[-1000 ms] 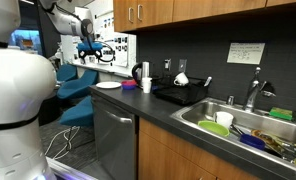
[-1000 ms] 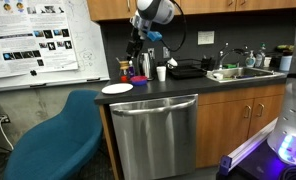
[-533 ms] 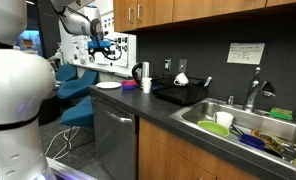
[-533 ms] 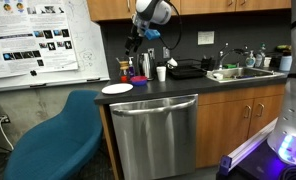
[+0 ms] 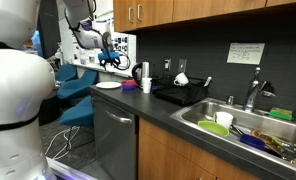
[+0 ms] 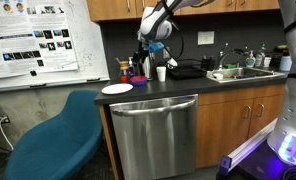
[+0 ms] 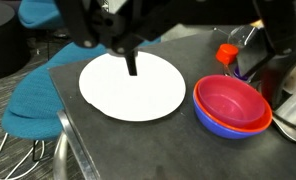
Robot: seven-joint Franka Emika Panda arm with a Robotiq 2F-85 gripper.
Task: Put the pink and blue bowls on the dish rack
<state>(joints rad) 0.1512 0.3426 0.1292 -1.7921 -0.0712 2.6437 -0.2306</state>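
The pink bowl (image 7: 233, 100) sits nested inside the blue bowl (image 7: 216, 124) on the dark counter, right of a flat white plate (image 7: 133, 88). In both exterior views the stacked bowls (image 5: 129, 86) (image 6: 138, 79) show small near the counter's end. My gripper (image 7: 188, 48) hangs open and empty above the counter, between the plate and the bowls, with one dark finger (image 7: 131, 63) over the plate. It also shows above the plate in the first exterior view and above the bowls in the second. The black dish rack (image 5: 183, 93) (image 6: 186, 71) lies further along the counter, toward the sink.
A red-capped bottle (image 7: 226, 54) and a kettle (image 5: 139, 72) stand just behind the bowls. A white cup (image 5: 146, 85) stands between the bowls and the rack. The steel sink (image 5: 250, 128) holds a pale green bowl (image 5: 215, 129) and dishes. A blue chair (image 6: 58, 135) stands beyond the counter's end.
The arm has come down and moved along the counter toward the bowls. The bowls, plate and rack have not moved.
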